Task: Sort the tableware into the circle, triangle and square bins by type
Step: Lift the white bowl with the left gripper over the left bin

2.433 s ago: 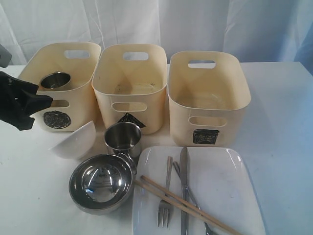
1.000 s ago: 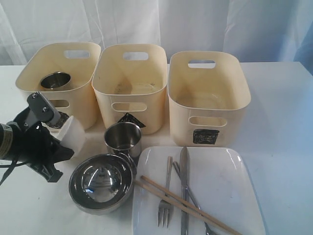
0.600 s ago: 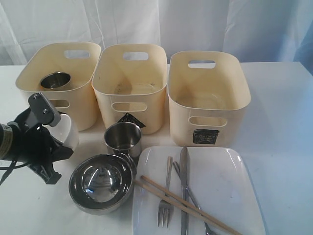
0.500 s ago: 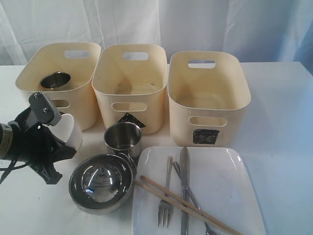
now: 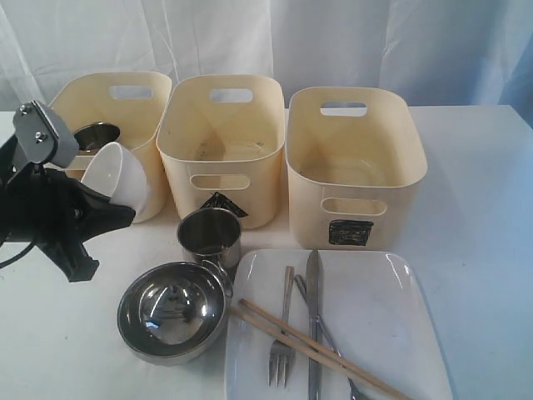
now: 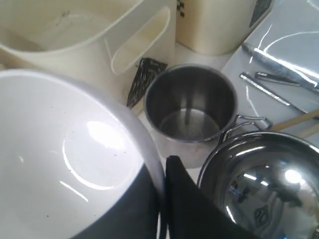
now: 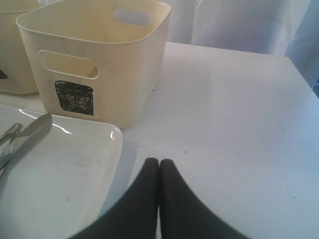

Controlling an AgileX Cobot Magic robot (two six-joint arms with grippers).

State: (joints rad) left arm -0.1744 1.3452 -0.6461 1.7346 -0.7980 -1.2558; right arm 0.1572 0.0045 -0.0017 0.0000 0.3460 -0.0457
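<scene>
My left gripper [image 5: 122,210] is shut on the rim of the small white bowl [image 5: 115,173], which hangs tilted in the air in front of the left bin [image 5: 143,87]. That bin's mark is hidden, and a steel mug [image 5: 94,137] sits inside it. In the left wrist view the bowl [image 6: 65,154] is pinched between the fingers [image 6: 179,199]. A second steel mug [image 5: 208,236] and a steel bowl [image 5: 171,310] stand below it. The triangle bin [image 5: 221,158] and square bin [image 5: 354,179] stand to the right. My right gripper [image 7: 159,162] is shut and empty over bare table.
The large white plate [image 5: 391,308] lies at the front right. It carries a fork [image 5: 281,354], a knife [image 5: 313,317], chopsticks [image 5: 291,333] and a spoon handle [image 5: 301,287]. White curtain hangs behind the bins. Bare table [image 7: 234,124] stretches right of the square bin [image 7: 99,64].
My left gripper closed on the white bowl's rim, then lifted it off the table, up and back toward the left bin. The other tableware has not moved.
</scene>
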